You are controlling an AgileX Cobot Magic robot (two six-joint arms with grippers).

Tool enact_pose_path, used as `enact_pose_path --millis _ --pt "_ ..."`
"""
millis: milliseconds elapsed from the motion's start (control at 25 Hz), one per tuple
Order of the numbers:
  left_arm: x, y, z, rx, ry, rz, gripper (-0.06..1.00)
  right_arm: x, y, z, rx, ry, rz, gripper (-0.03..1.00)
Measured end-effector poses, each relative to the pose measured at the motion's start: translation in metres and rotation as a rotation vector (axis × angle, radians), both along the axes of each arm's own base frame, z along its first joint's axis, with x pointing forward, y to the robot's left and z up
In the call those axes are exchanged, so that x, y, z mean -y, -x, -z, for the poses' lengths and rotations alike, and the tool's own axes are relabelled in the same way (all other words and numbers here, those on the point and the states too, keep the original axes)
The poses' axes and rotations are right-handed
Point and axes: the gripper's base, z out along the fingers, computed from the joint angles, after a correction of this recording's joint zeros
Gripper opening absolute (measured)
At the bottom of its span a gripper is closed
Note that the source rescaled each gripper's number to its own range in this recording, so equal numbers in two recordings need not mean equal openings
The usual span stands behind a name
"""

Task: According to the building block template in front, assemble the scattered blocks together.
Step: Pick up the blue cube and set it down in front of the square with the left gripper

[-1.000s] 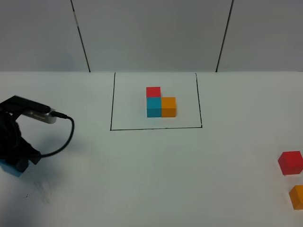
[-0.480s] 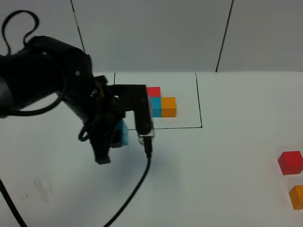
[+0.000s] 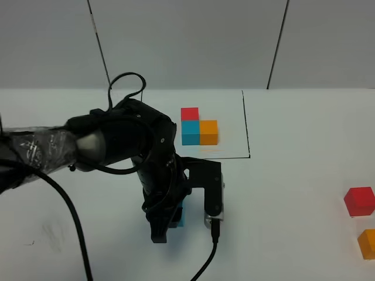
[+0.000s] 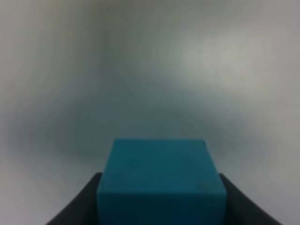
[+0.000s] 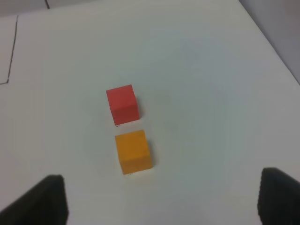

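The building block template (image 3: 199, 129), a red, cyan and orange cube cluster, sits inside a thin black drawn rectangle (image 3: 246, 129) at the back centre. My left gripper (image 3: 170, 225) is shut on the cyan-blue block (image 3: 180, 218), low over the table just in front of the rectangle. In the left wrist view the cyan block (image 4: 161, 180) fills the space between the dark fingers (image 4: 77, 208). The red block (image 3: 359, 201) and orange block (image 3: 368, 243) lie one behind the other at the far right. My right gripper (image 5: 159, 201) hangs open clear of the red block (image 5: 123, 104) and orange block (image 5: 133, 151), touching neither.
The left arm (image 3: 117, 143) and its black cable (image 3: 202, 266) cover the rectangle's left side and the table in front of it. A corner of the black line (image 5: 13, 51) shows in the right wrist view. The table's right edge (image 5: 269, 42) runs well away from the two loose blocks.
My left arm has swung from the table's far left edge to the middle, carrying the cyan block to a spot just in front of the rectangle. The right-side blocks have not moved.
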Motion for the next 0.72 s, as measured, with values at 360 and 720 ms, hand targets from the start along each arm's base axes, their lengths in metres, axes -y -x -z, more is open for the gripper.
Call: enact_pose_path --millis 360,720 --pt "0.006 -0.001 0.026 -0.028 -0.025 0.016 0.01 0.0 0.0 0.0 0.0 0.0 0.0 0.77" --pt "0.005 -0.003 0.043 -0.032 -0.071 0.014 0.01 0.0 0.0 0.0 0.0 0.0 0.0 0.77"
